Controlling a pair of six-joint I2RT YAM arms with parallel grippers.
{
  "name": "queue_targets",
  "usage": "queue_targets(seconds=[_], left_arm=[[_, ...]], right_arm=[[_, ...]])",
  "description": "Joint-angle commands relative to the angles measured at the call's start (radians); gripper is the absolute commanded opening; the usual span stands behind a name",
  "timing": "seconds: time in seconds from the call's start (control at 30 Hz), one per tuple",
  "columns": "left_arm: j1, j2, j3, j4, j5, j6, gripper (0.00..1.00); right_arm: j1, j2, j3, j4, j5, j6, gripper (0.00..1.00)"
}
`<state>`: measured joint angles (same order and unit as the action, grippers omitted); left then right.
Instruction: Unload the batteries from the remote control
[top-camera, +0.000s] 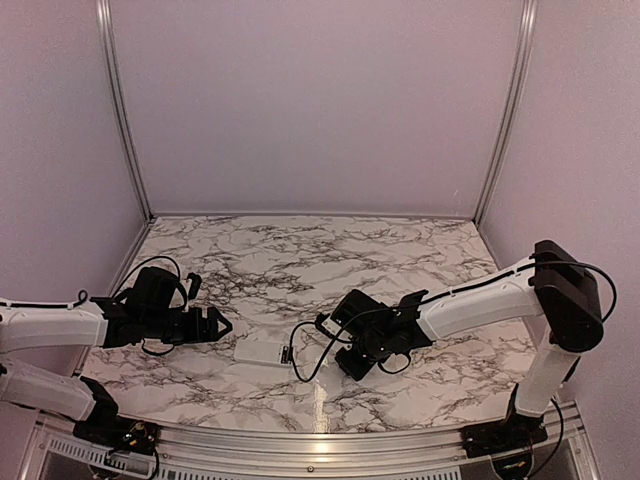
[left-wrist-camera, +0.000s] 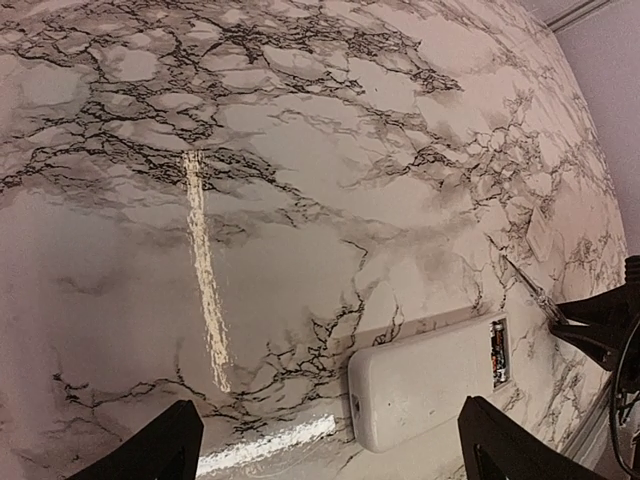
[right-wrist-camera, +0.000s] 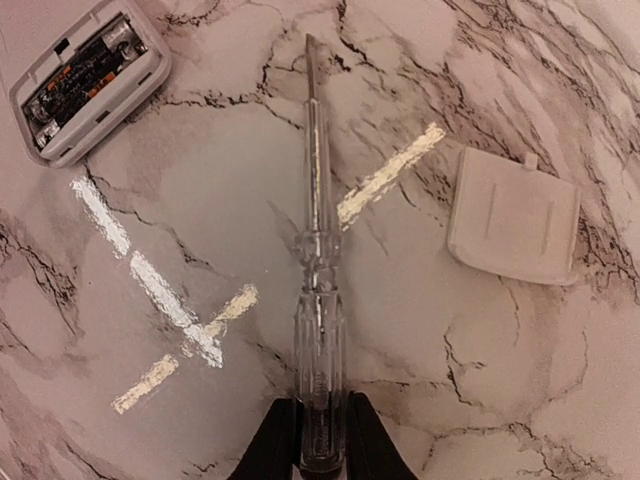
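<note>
The white remote control (top-camera: 262, 352) lies flat on the marble table, back side up. Its open compartment shows the dark batteries (right-wrist-camera: 82, 65), which are still seated inside and show too in the left wrist view (left-wrist-camera: 497, 352). My left gripper (left-wrist-camera: 330, 462) hovers open just left of the remote (left-wrist-camera: 430, 385), its fingers spread wider than the body and holding nothing. My right gripper (right-wrist-camera: 320, 445) is shut on the clear handle of a screwdriver (right-wrist-camera: 318, 250). The screwdriver lies along the table with its tip near the remote's (right-wrist-camera: 90, 80) open end.
The small white battery cover (right-wrist-camera: 513, 215) lies loose on the table, right of the screwdriver shaft and beyond the remote's open end (left-wrist-camera: 540, 235). A black cable loop (top-camera: 300, 350) hangs by the right wrist. Grey walls enclose the table on three sides.
</note>
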<state>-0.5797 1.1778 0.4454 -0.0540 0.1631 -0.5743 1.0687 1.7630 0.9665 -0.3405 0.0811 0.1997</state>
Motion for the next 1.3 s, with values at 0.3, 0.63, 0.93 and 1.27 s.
queue_targets(seconds=[0.3,0.63,0.93,1.27], left_arm=[[0.001,0.009,0.122,-0.069,-0.037,0.031,0.93],[0.001,0.038,0.201,-0.073,0.071,0.017,0.92],[0.001,0.121,0.301,-0.033,0.289,-0.062,0.88],[0.001,0.14,0.35,0.159,0.383,-0.302,0.79]], right_arm=[[0.015,-0.034,-0.007,-0.051,-0.031,-0.025,0.02],[0.015,-0.13,0.019,-0.08,-0.022,-0.041,0.0],[0.015,-0.202,0.087,-0.121,-0.012,-0.069,0.0],[0.014,-0.211,0.229,-0.171,0.054,-0.147,0.0]])
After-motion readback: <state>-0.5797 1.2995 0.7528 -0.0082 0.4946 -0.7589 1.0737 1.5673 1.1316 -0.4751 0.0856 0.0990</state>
